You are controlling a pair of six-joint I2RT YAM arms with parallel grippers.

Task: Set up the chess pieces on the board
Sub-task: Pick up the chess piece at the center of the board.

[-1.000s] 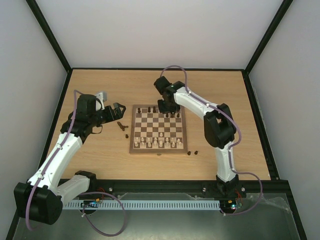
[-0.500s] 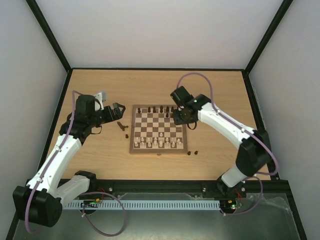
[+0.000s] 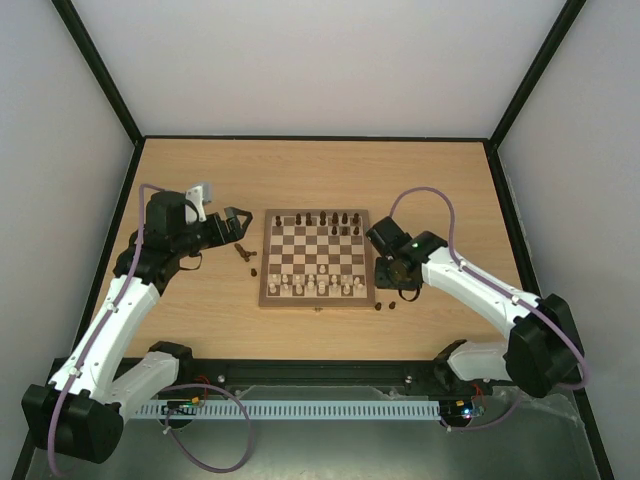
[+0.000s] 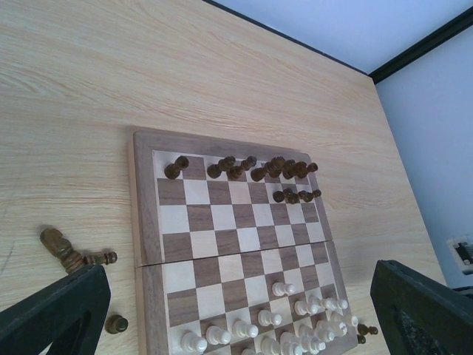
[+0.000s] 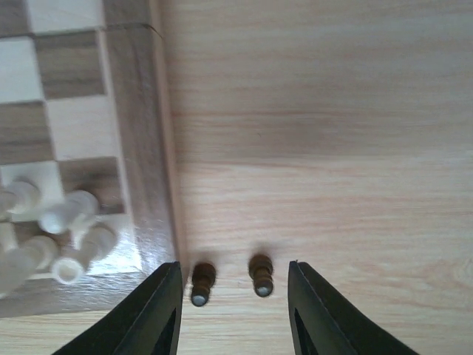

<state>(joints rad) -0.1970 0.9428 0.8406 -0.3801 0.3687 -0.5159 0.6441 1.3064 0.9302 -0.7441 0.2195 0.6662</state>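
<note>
Chess pieces (image 5: 202, 281) stand beside the board (image 5: 137, 148) edge, between right hand (image 5: 233, 275) fingers.

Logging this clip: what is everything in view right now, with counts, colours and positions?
board: one, brown and cream checks, table centre.
dark chessmen on board: about ten, dark brown, far two rows; exact count unclear.
pale chessmen: many, cream, near rows of the board.
dark chessmen off board: dark brown; two standing right of the near corner; at least three left of the board, one lying.
table: one, light wood.
left gripper: black, open, left of the board.
right gripper: black, open, above the two right-hand pieces.
</note>
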